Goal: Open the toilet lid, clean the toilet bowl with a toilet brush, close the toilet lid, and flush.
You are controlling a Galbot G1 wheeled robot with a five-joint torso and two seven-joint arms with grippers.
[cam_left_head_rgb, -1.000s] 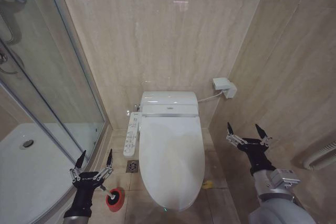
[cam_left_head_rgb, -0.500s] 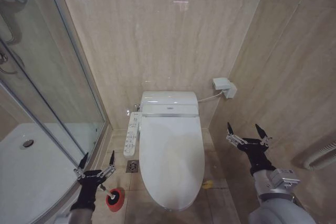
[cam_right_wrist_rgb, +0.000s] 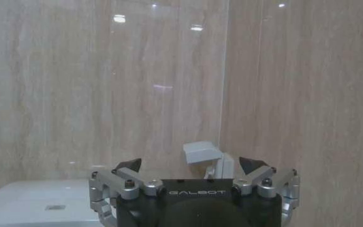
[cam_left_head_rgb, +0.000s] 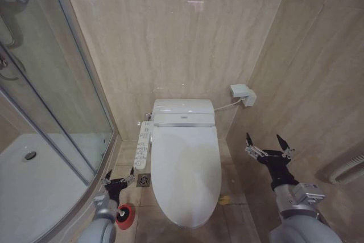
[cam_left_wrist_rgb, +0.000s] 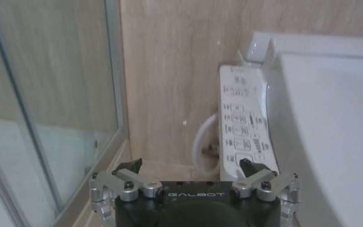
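Observation:
The toilet lid point(cam_left_head_rgb: 185, 169) lies shut, white and glossy, hiding the toilet bowl. My left gripper point(cam_left_head_rgb: 120, 174) is open and low over the floor, left of the toilet, just short of its side control panel point(cam_left_head_rgb: 143, 144). In the left wrist view that gripper point(cam_left_wrist_rgb: 191, 165) faces the panel point(cam_left_wrist_rgb: 245, 127), with the lid point(cam_left_wrist_rgb: 332, 137) beside it. The toilet brush's red holder cup point(cam_left_head_rgb: 125, 215) stands on the floor beside my left arm; its handle is hidden. My right gripper point(cam_left_head_rgb: 267, 144) is open in the air right of the toilet, and the right wrist view shows it point(cam_right_wrist_rgb: 191, 166) facing the wall.
The curved glass shower door point(cam_left_head_rgb: 62, 101) and the white shower tray point(cam_left_head_rgb: 28, 186) close off the left. A floor drain point(cam_left_head_rgb: 143, 180) lies by the toilet. A white wall box point(cam_left_head_rgb: 242, 93) with a hose sits behind the toilet. Tiled walls stand close at back and right.
My left gripper has moved forward and right, away from the shower edge, past the red holder toward the toilet's side panel. The right arm has not moved.

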